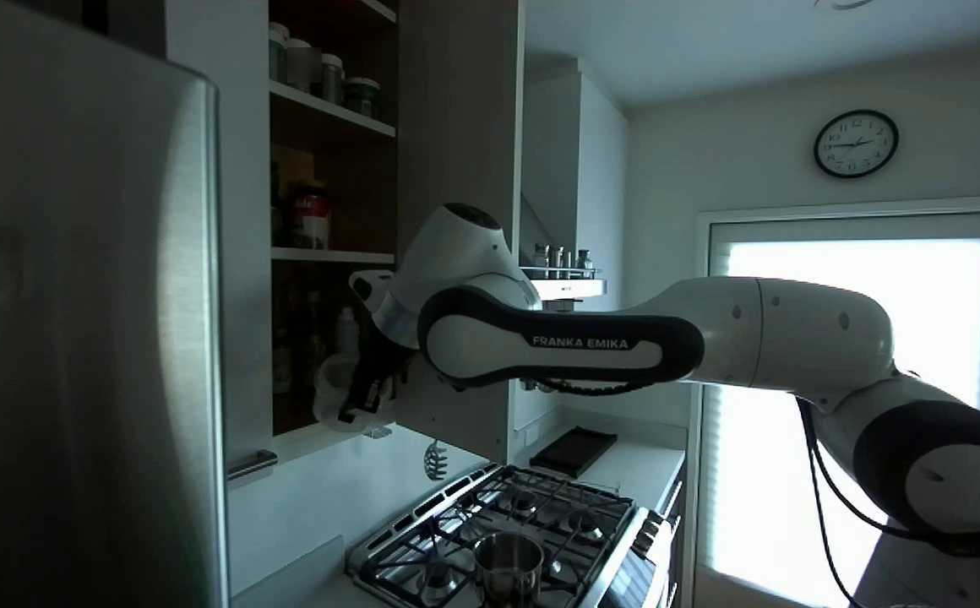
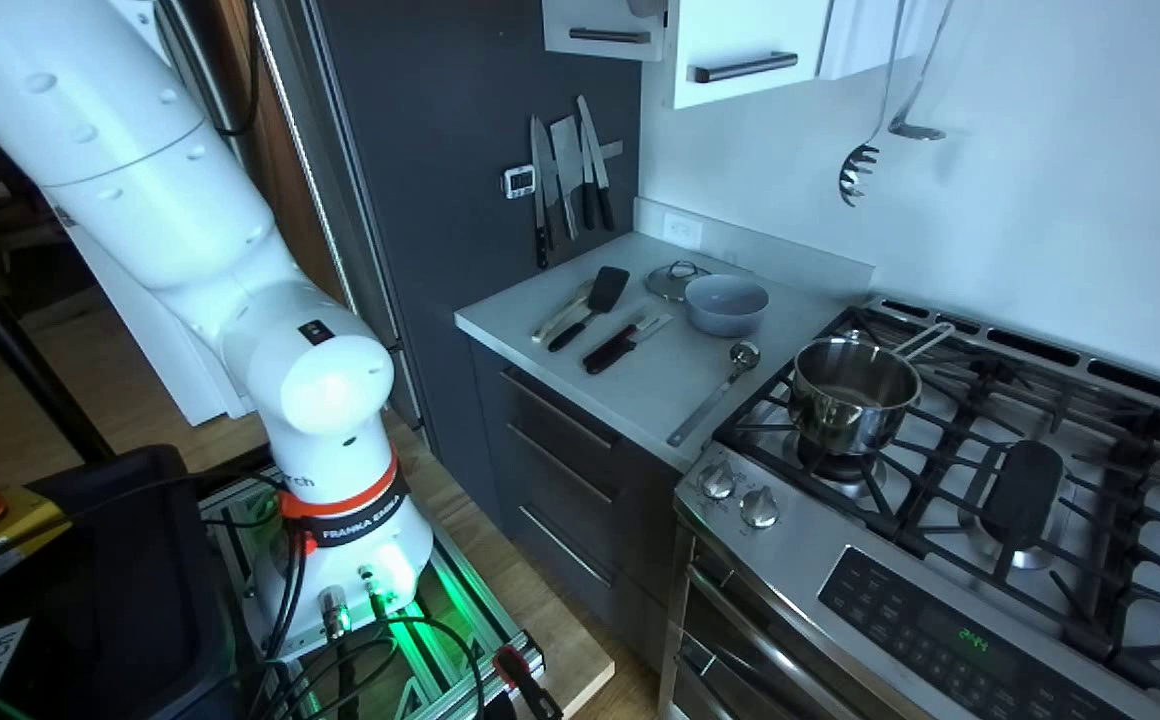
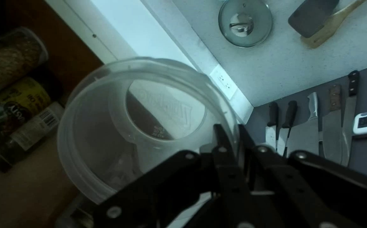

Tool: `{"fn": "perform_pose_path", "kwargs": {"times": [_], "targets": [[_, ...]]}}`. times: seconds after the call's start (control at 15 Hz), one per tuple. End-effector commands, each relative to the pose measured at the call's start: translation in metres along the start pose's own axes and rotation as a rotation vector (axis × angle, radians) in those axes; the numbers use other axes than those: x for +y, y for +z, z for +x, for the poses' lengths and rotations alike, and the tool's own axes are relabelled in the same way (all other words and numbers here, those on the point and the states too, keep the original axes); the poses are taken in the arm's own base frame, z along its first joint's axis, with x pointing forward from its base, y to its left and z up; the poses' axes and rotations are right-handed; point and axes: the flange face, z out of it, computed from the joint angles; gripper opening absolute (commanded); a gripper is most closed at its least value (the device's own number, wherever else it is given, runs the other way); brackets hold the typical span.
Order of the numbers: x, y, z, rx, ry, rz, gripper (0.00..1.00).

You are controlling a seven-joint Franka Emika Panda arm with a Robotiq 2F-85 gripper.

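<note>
The gripper (image 3: 230, 129) is pinching the wall of a round, cloudy plastic tub (image 3: 136, 133), which is hanging at the open cupboard (image 1: 355, 190), above and left of the dark-grated stove (image 1: 562, 507) in an exterior view. Faint lettering (image 3: 185, 115) is marking its smooth base, blurring past reading. Black fingers (image 3: 224, 155) are covering part of the rim. Left in the wrist view, shaded, label-wrapped bottles (image 3: 19, 106) are running off the edge. Shadow is obscuring whether the tub is touching the cupboard.

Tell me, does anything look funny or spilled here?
I see no spill. The tub looks odd: the claw pinches just one side of its rim, beside the open cupboard.
</note>
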Motion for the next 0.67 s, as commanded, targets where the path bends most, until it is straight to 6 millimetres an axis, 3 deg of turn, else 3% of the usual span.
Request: {"fn": "perform_pose_path", "kwargs": {"times": [0.0,0.6], "targets": [[-0.036,-0.001,-0.017,-0.001,0.048,0.049,0.02],[-0.103,0.028,-0.057,-0.077,0.141,0.138,0.02]]}}
